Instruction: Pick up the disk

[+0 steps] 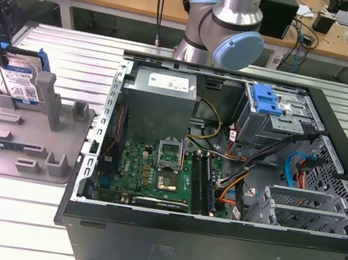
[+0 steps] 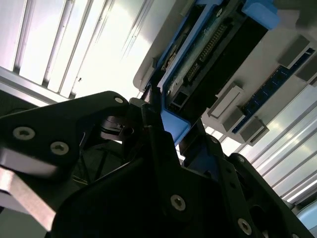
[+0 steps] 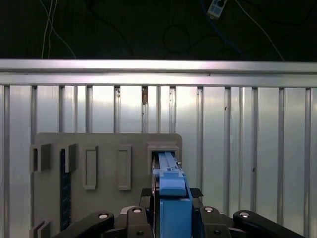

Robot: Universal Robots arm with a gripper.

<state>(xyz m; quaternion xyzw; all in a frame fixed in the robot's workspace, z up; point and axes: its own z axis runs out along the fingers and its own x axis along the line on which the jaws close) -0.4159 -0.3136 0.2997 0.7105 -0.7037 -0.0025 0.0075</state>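
Observation:
The disk (image 1: 20, 81) stands upright on its edge in the grey slotted holder (image 1: 25, 138) at the exterior view's far left, its blue-and-white label facing the camera and blue rails along its sides. My gripper (image 1: 0, 56) comes down on it from above. In the first wrist view the disk's blue rail (image 3: 172, 191) sits tight between my two dark fingers (image 3: 147, 210), so the gripper (image 3: 172, 198) is shut on it. The second wrist view shows the disk's connector edge (image 2: 208, 54) running away from the gripper (image 2: 166, 126). Whether the disk's lower edge has left the slot cannot be told.
The grey holder (image 3: 104, 144) has several upright posts and a memory stick (image 1: 4, 144) lying in it. An open black computer case (image 1: 206, 255) with a blue drive-bay bracket (image 1: 264, 100) stands to the exterior view's right of it. The arm's base (image 1: 236, 20) rises behind the case.

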